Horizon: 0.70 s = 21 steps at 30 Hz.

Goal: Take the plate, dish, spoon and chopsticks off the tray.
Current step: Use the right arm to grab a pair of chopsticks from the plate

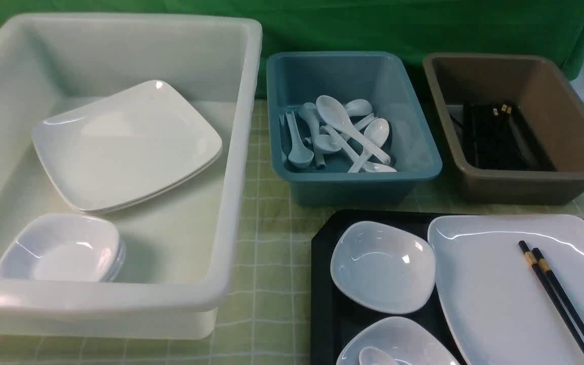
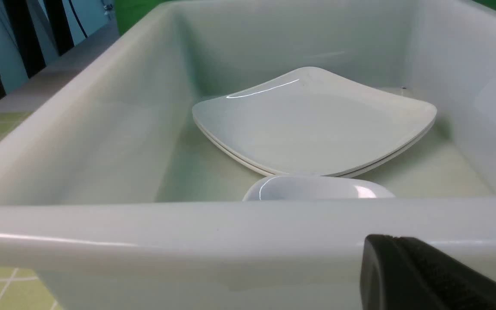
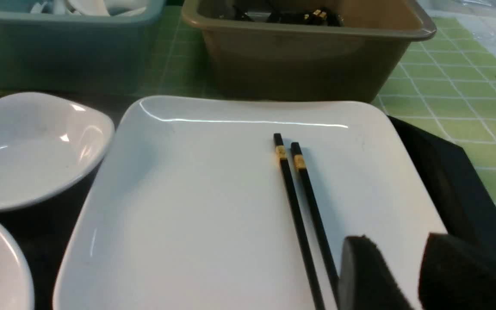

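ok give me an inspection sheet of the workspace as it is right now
surface: green checked cloth, flat
job's things: tray carries the plate, farther dish and nearer dish; chopsticks lie on the plate; spoon sits in the nearer dish
clutter: white tub holding stacked plates and stacked small dishes; teal bin of other spoons; brown bin of other chopsticks
grippers: left pincer shut, empty, outside the tub's near wall; right pincer open, empty, over the plate beside the chopsticks
cables: a thin black one in the background, far left
surroundings: green backdrop behind the bins
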Each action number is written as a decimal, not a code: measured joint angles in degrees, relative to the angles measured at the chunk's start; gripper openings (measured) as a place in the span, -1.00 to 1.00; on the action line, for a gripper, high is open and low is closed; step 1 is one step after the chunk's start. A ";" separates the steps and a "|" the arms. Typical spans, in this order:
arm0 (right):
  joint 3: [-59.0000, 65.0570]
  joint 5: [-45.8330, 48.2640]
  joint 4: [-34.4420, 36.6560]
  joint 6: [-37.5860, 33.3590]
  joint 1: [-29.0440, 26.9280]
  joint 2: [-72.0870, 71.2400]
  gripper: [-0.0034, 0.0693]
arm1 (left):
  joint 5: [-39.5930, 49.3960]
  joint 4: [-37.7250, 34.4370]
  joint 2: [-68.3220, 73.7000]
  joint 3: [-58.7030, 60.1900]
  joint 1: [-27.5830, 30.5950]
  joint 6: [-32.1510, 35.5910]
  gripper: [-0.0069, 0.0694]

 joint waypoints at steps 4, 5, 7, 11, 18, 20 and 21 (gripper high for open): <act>0.00 0.00 0.00 0.00 0.00 0.00 -0.25 | 0.00 0.00 0.00 0.00 0.00 0.00 -0.77; 0.00 0.00 0.00 0.00 0.00 0.00 -0.25 | 0.00 0.00 0.00 0.00 0.00 0.00 -0.77; 0.00 0.00 0.00 0.00 0.00 0.00 -0.25 | 0.00 0.00 0.00 0.00 0.00 0.00 -0.77; 0.00 0.00 0.00 0.00 0.00 0.00 -0.25 | -0.09 0.61 0.00 0.00 0.00 0.34 -0.77; 0.00 0.00 0.00 0.00 0.00 0.00 -0.25 | -7.14 -13.83 0.00 0.00 0.00 0.09 -0.77; 0.00 0.00 0.00 0.00 0.00 0.00 -0.25 | -12.93 -21.90 0.00 0.00 0.00 -1.01 -0.77; 0.00 0.00 0.00 0.00 0.00 0.00 -0.25 | -14.96 -25.27 0.00 0.00 0.00 -1.57 -0.77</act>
